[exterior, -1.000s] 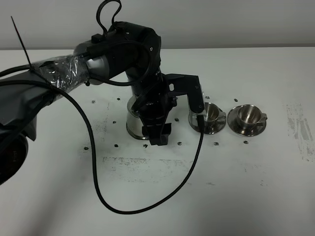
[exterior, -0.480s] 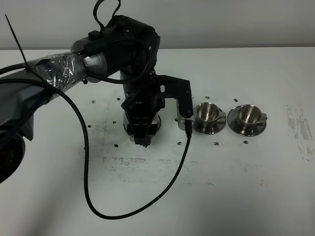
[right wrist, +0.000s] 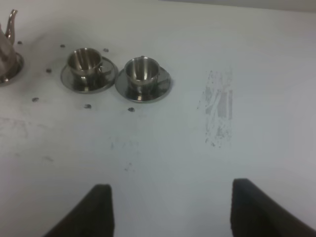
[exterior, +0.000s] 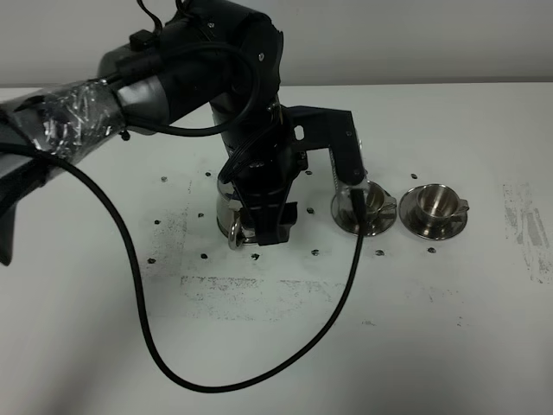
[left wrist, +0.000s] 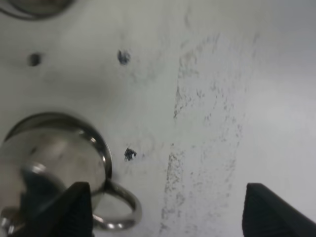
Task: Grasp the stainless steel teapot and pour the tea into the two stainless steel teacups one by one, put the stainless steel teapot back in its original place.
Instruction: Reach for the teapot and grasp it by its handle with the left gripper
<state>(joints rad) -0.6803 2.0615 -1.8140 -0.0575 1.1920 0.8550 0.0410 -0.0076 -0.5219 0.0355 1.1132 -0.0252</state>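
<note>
The stainless steel teapot stands under my left arm, mostly hidden by it in the high view, where its body and loop handle show. My left gripper is open well above the table; the loop handle lies between its fingers, close to one of them, and is not gripped. The two stainless steel teacups sit on saucers to the right. My right gripper is open and empty, far from the cups. The teapot rests on its dish. No tea shows.
A black cable loops from the left arm across the front of the white table. The wrist camera bracket hangs beside the nearer cup. Small dark marks dot the table around the pot and cups, and a scuffed patch lies at the far right.
My left arm swung left and then back right over the teapot while turning. The pot's loop handle now shows beside the gripper. The cups have not moved, but the teapot has turned.
</note>
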